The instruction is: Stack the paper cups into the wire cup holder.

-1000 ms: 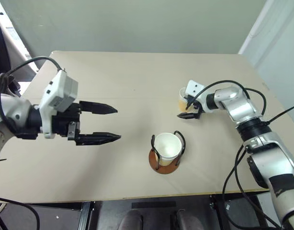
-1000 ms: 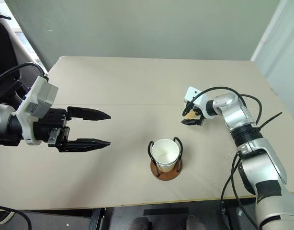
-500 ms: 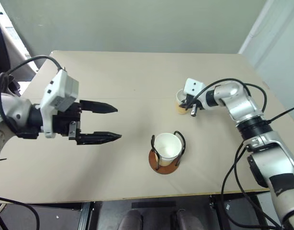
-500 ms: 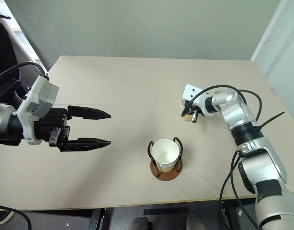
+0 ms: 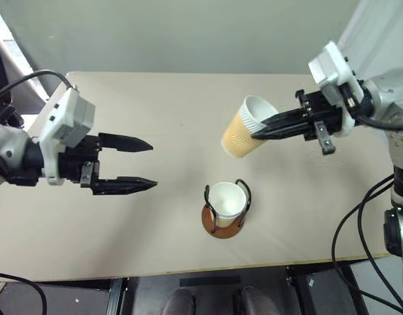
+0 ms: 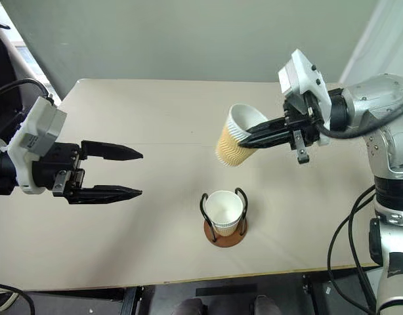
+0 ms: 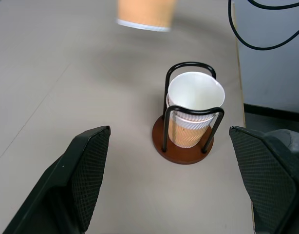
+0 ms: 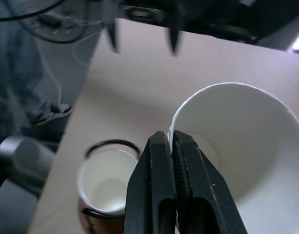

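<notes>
The paper cup (rim pinched in the closed right gripper) should be uprighted and centred over the wire cup holder before release.

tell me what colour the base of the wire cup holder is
Reddish-brown base of the wire cup holder, clearest in the left wrist view.

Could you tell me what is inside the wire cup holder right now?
The wire cup holder holds nested paper cups; two rims show. Anything beneath them on the base is covered.

Even soft light, faint shadows, blurred wrist views
</notes>
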Motion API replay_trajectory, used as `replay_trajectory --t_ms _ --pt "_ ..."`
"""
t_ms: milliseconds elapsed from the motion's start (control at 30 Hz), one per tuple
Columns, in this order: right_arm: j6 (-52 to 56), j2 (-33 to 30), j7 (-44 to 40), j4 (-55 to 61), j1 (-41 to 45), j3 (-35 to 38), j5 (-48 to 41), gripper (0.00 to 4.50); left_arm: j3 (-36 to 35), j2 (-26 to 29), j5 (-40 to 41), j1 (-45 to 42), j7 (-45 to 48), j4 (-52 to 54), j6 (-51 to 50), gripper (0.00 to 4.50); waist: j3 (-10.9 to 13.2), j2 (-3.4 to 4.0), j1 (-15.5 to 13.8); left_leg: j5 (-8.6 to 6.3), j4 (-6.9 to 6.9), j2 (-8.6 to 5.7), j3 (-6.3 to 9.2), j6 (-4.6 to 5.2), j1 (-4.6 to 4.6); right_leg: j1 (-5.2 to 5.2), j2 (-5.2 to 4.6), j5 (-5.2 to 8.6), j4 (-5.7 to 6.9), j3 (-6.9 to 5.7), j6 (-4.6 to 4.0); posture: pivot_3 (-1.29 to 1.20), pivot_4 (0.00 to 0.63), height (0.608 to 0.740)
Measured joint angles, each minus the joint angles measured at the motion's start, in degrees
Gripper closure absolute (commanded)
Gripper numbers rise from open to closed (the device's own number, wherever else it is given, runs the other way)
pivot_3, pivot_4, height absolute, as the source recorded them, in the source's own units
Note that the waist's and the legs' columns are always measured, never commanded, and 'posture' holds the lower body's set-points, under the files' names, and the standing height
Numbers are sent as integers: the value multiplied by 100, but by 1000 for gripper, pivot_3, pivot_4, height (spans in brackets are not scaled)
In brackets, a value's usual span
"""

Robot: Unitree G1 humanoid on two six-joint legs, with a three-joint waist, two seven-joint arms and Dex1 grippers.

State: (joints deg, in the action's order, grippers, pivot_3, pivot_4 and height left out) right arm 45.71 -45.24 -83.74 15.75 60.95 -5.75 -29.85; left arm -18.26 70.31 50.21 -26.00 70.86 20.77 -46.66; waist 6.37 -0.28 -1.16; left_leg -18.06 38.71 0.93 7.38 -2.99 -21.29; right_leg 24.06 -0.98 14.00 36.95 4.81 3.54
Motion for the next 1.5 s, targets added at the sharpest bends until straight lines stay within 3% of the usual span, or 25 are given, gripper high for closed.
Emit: replay_trajectory --t_ms 333,900,1067,1300,1333,1500 --pt "-238 14 118 658 -443 -868 51 4476 78 2 -25 -7 21 -2 27 298 1 -1 31 -1 -19 12 3 0 27 -19 12 9 4 -1 -17 0 150 740" --pt "-636 -350 20 856 -745 -1276 338 4476 70 34 -32 105 0 25 -5 298 1 -2 33 1 -43 23 1 -2 29 -12 17 13 2 -1 -23 0 150 740" --pt "-676 -386 -7 882 -753 -1304 428 2910 19 49 43 105 21 23 -60 298 1 -2 33 1 -43 24 1 -2 29 -12 17 13 2 -1 -23 0 150 740" --pt "-671 -391 -14 804 -750 -1302 422 270 15 79 64 105 38 23 -90 298 1 -2 33 1 -43 24 0 -2 29 -12 17 13 2 -1 -23 0 150 740" --pt "-621 -413 -21 780 -751 -1287 379 40 15 80 68 105 40 22 -91 298 1 -2 32 1 -43 23 0 -2 29 -12 17 13 2 -1 -23 0 150 740" --pt "-215 -1092 41 364 -1151 -374 -2 40 -129 137 80 202 123 -25 -97 298 2 -8 -39 0 -45 22 2 -2 27 -15 14 15 -3 -1 -27 0 150 740"
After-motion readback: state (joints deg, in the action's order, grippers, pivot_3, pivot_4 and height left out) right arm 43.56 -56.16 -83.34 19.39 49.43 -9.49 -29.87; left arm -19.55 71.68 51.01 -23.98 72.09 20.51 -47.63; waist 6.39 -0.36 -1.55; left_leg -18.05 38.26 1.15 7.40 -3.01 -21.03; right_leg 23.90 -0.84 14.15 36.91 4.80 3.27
